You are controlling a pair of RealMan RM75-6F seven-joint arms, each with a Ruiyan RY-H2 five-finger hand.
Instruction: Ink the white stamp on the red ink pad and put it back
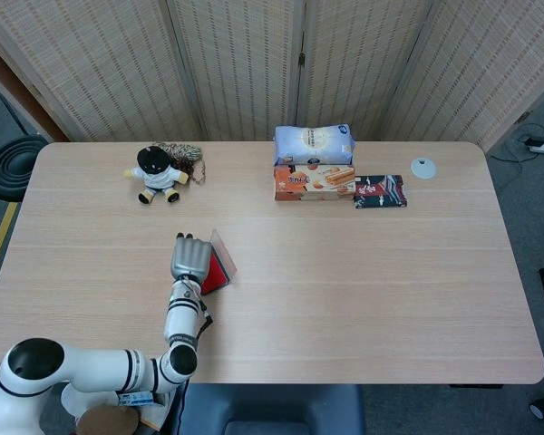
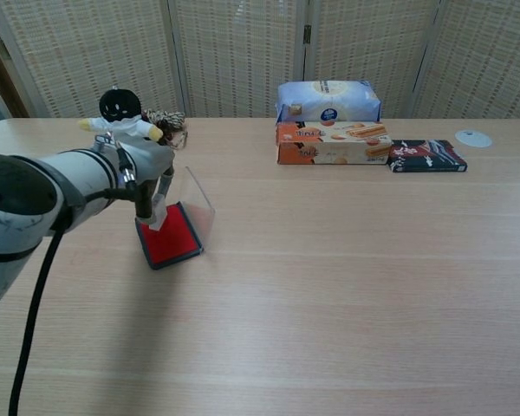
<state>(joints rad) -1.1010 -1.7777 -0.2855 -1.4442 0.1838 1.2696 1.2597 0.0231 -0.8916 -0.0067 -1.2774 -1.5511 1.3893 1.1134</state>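
The desk (image 1: 363, 290) is carrying everything, and the left arm (image 2: 35, 195) is reaching across its near-left part. The left hand (image 2: 152, 160) is hovering over the red ink pad (image 2: 169, 238), its fingers (image 2: 147, 204) pointing down and closing around the white stamp (image 2: 159, 215). The stamp is hanging just below the fingers, above the pad's far-left part; whether its face is touching the red surface cannot be told from either view. The pad's clear lid (image 2: 199, 201) is standing open just beyond and to the right of the fingers. In the head view the hand (image 1: 191, 257) is covering most of the pad (image 1: 219, 272). The right hand is not showing in either view.

Judging by this, the inking step is in hand. The next move calls for a straight press down onto the red surface, keeping clear of the upright lid, then a lift and a return to the bare desk left of the fingers.

Well beyond the fingers, a plush doll (image 1: 156, 172) is sitting, and far to their right snack packs (image 1: 314, 161) are lying.
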